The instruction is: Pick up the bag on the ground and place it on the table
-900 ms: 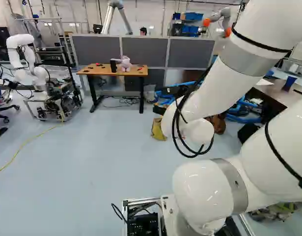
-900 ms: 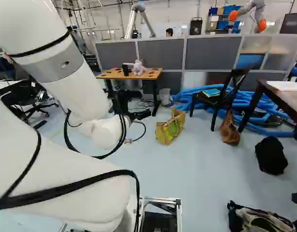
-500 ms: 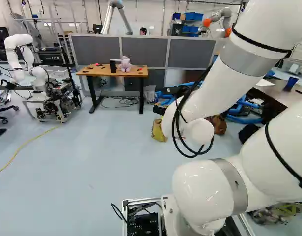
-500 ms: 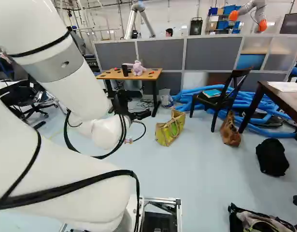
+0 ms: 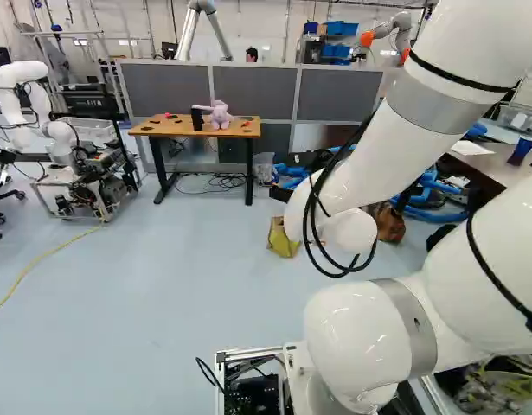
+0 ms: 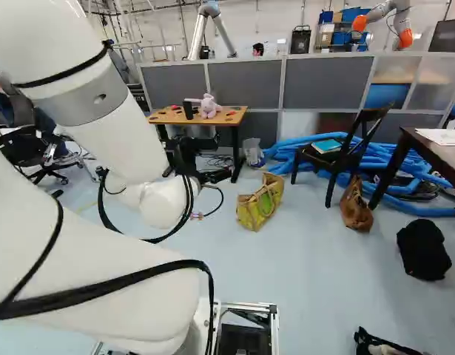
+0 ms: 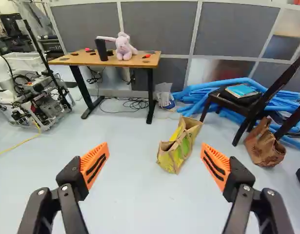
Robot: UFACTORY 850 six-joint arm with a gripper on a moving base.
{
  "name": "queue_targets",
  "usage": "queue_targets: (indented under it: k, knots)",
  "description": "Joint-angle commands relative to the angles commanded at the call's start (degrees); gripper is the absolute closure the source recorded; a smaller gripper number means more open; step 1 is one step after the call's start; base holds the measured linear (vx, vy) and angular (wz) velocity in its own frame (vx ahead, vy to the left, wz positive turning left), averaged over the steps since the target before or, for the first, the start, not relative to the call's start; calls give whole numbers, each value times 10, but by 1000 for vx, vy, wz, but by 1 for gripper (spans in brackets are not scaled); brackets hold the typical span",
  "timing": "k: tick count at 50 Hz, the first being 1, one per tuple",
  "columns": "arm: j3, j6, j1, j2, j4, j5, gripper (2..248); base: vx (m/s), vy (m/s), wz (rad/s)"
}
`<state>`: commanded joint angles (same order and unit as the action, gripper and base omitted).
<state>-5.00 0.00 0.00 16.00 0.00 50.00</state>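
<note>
a robotics lab: another robot (image 5: 20, 74) at ten o'clock, grey partition panels (image 6: 245, 83) at twelve, an orange-jointed robot arm (image 6: 401, 16) beyond them at one.

Fingers (image 7: 93, 168), two. Ahead of them: table (image 7: 80, 60), one; plush toy (image 7: 124, 48), one; black cylinder (image 7: 101, 50), one; yellow bag (image 7: 178, 152), one. Ahead, right of them: dark chair (image 7: 237, 106), one; brown bag (image 7: 265, 148), one.
</note>
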Motion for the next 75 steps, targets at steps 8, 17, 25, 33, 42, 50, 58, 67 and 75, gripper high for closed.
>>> queue_targets:
  k: [8, 17, 25, 33, 42, 50, 58, 67, 75]
  knots:
    - [0, 0, 0, 0, 0, 0, 3, 181, -10, 1]
    - [0, 0, 0, 0, 0, 0, 3, 174, -52, 0]
    - [0, 0, 0, 0, 0, 0, 3, 215, -68, -5]
    - [0, 0, 0, 0, 0, 0, 3, 217, -72, -4]
    - [0, 0, 0, 0, 0, 0, 3, 224, -72, -4]
    - [0, 0, 0, 0, 0, 0, 3, 217, -70, -9]
    - [0, 0, 0, 0, 0, 0, 3, 225, -72, -7]
    - [0, 0, 0, 0, 0, 0, 3, 227, -69, -5]
    - [0, 0, 0, 0, 0, 0, 3, 223, -73, -6]
